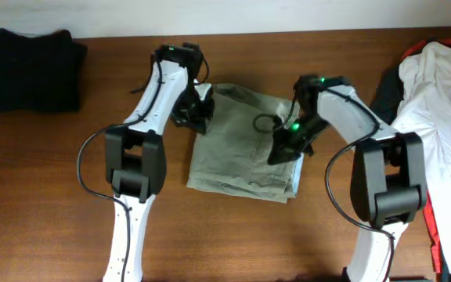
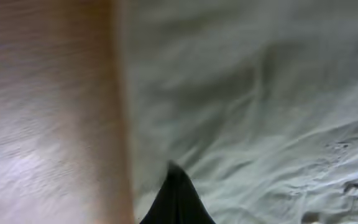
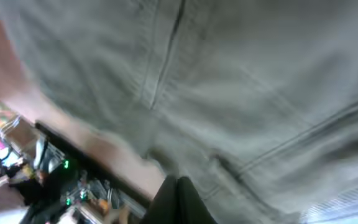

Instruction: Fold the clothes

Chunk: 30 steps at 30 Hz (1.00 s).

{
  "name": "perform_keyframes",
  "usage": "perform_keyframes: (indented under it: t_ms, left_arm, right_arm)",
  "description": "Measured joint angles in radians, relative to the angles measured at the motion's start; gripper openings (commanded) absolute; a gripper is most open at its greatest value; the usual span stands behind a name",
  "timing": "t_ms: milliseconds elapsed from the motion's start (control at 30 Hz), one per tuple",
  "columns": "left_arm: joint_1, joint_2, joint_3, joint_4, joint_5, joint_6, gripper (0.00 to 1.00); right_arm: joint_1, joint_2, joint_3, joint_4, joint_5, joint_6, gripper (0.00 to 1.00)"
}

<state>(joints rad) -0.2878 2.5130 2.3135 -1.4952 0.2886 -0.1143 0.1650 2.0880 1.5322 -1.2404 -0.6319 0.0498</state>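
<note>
The khaki-olive shorts [image 1: 237, 149] lie in a roughly square fold at the middle of the table. My left gripper [image 1: 194, 113] is at their far left corner, and in the left wrist view its fingers [image 2: 178, 186] are pressed together on the cloth's edge [image 2: 260, 93] beside bare wood. My right gripper [image 1: 282, 150] is at the shorts' right side. In the right wrist view its fingers [image 3: 178, 193] are pressed together at the seamed cloth [image 3: 241, 81]. Both wrist views are blurred.
A folded black garment [image 1: 30, 70] lies at the far left corner of the wooden table [image 1: 45, 196]. A heap of white cloth [image 1: 437, 117] with red [image 1: 421, 47] and black [image 1: 386, 94] pieces lies along the right edge.
</note>
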Motion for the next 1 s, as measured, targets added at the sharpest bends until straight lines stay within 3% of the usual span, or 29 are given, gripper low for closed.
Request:
perform_keyframes:
  t_ms: [167, 333, 400, 433, 467, 500, 533, 567, 667, 733, 867, 933, 967, 1000]
  left_arm:
    - [-0.005, 0.012, -0.151, 0.171, 0.103, 0.098, 0.01]
    - [0.046, -0.026, -0.212, 0.202, 0.046, -0.034, 0.01]
    - [0.121, -0.034, -0.211, 0.198, -0.043, -0.054, 0.03]
    - [0.159, -0.041, -0.203, 0.185, -0.078, -0.060, 0.20]
    - [0.182, -0.061, -0.193, 0.165, -0.096, -0.065, 0.34]
    - [0.194, -0.101, -0.187, 0.149, -0.100, -0.067, 0.68]
    - [0.198, -0.159, -0.176, 0.125, -0.095, -0.068, 0.80]
    - [0.192, -0.235, -0.154, 0.093, -0.045, -0.055, 0.99]
    - [0.148, -0.264, -0.219, 0.092, 0.084, 0.017, 0.99]
    - [0.056, -0.248, -0.402, 0.200, 0.188, 0.059, 0.99]
    - [-0.003, -0.255, -0.628, 0.385, 0.344, 0.085, 0.95]
    - [-0.003, -0.267, -0.669, 0.427, 0.389, 0.085, 0.65]
    - [-0.001, -0.270, -0.682, 0.457, 0.389, 0.079, 0.60]
    - [-0.001, -0.270, -0.701, 0.505, 0.394, 0.066, 0.46]
  right_arm:
    - [-0.014, -0.008, -0.261, 0.168, 0.010, 0.112, 0.04]
    - [-0.016, -0.020, -0.259, 0.175, 0.072, 0.243, 0.04]
    - [-0.064, -0.021, -0.174, 0.101, 0.246, 0.291, 0.10]
    - [-0.083, -0.006, -0.084, 0.018, 0.326, 0.301, 0.35]
    - [-0.095, 0.004, 0.017, -0.056, 0.381, 0.304, 0.78]
    - [-0.106, 0.007, 0.135, -0.103, 0.423, 0.301, 0.99]
    - [-0.109, 0.001, 0.286, -0.146, 0.457, 0.282, 0.99]
    - [-0.109, -0.004, 0.445, -0.219, 0.478, 0.249, 0.99]
    - [-0.126, -0.008, 0.519, -0.231, 0.486, 0.230, 0.99]
    - [-0.187, -0.008, 0.520, -0.245, 0.490, 0.226, 0.98]
    - [-0.292, -0.007, 0.520, -0.253, 0.494, 0.222, 0.99]
    - [-0.329, -0.007, 0.520, -0.253, 0.497, 0.218, 0.99]
    - [-0.335, -0.007, 0.520, -0.252, 0.497, 0.215, 0.99]
    - [-0.336, -0.007, 0.520, -0.253, 0.497, 0.215, 0.99]
